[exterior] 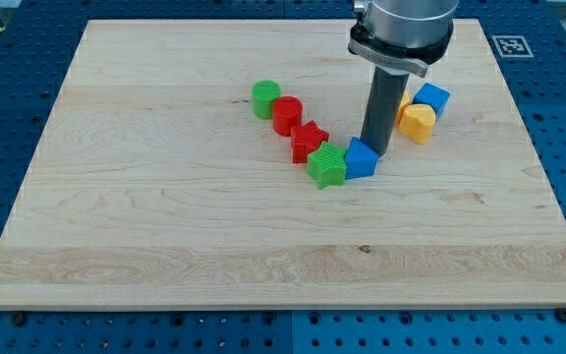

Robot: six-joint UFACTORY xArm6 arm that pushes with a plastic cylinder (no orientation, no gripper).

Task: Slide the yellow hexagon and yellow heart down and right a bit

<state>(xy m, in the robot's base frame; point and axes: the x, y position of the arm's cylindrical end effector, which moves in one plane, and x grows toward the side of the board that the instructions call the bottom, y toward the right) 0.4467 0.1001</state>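
Two yellow blocks sit at the view's upper right. The nearer yellow block (419,123) looks like the heart. The other yellow block (402,106) lies just left of it, partly hidden behind the rod, so I cannot make out its shape. A blue cube (432,98) touches them on the upper right. My tip (374,154) rests on the board against the upper right side of a blue block (360,159). It is left of and below the yellow blocks, a short gap away.
A curved row of blocks runs from the middle towards the tip: a green cylinder (266,99), a red cylinder (286,115), a red star (309,141) and a green star (328,165) touching the blue block. The wooden board (165,226) lies on a blue perforated table.
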